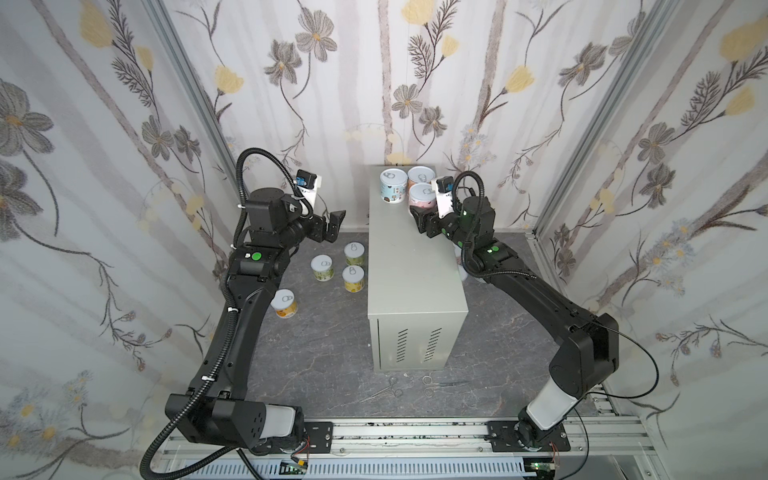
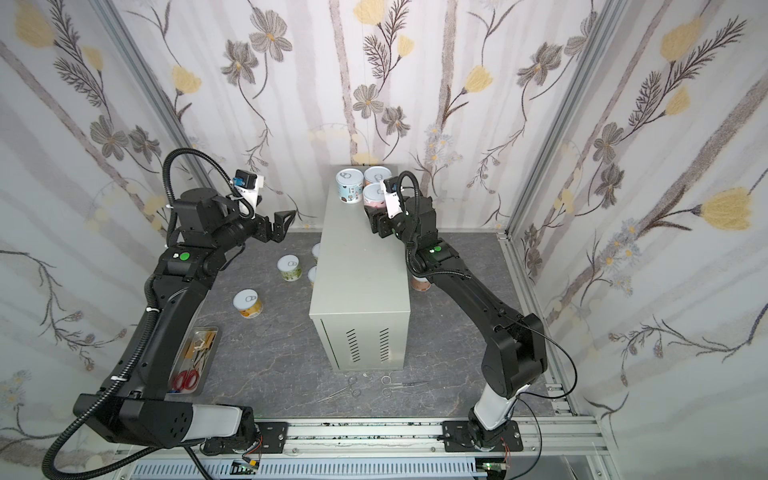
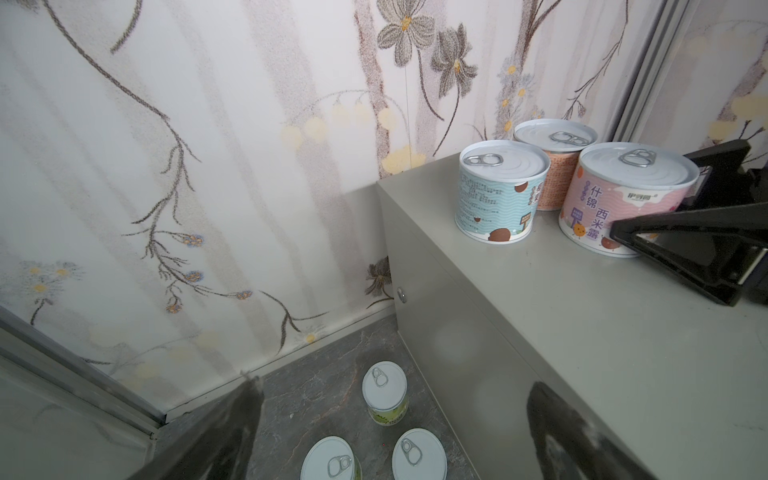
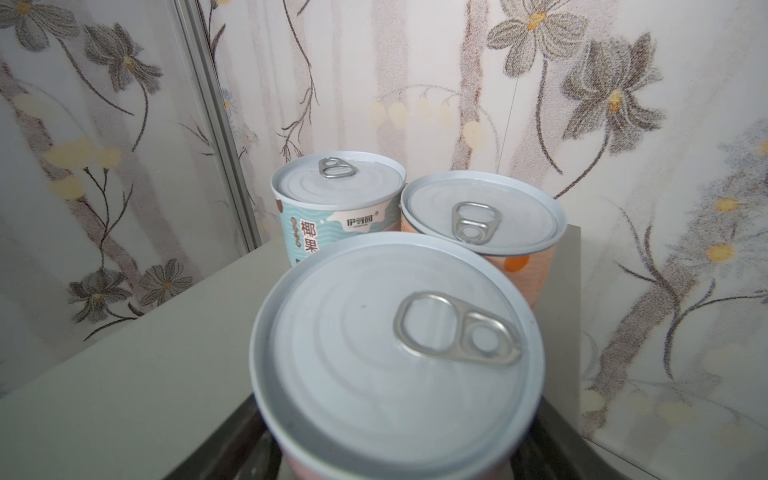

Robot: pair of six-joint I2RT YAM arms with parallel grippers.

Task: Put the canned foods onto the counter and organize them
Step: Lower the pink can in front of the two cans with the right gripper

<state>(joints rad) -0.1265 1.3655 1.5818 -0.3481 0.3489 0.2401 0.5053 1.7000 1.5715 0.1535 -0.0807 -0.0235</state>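
Three canned foods stand at the far end of the grey counter (image 1: 411, 270): a light-blue can (image 1: 393, 187), an orange can (image 1: 419, 174) and a pink can (image 1: 422, 195). My right gripper (image 1: 419, 214) reaches over the counter top, and its jaws press both sides of the pink can (image 4: 395, 353), which stands upright on the counter beside the other two. My left gripper (image 1: 334, 226) hangs wide open and holds nothing. It is left of the counter, above three floor cans (image 1: 354, 253) (image 1: 322, 267) (image 1: 353, 277). A yellow-orange can (image 1: 284, 303) stands nearer the left arm.
Another can (image 2: 419, 282) shows on the floor under the right forearm, close to the counter's right side. A metal tray (image 2: 195, 357) with red scissors lies under the left arm. Scissors (image 1: 432, 382) and forceps (image 1: 386, 390) lie on the dark floor before the counter. Patterned walls enclose three sides.
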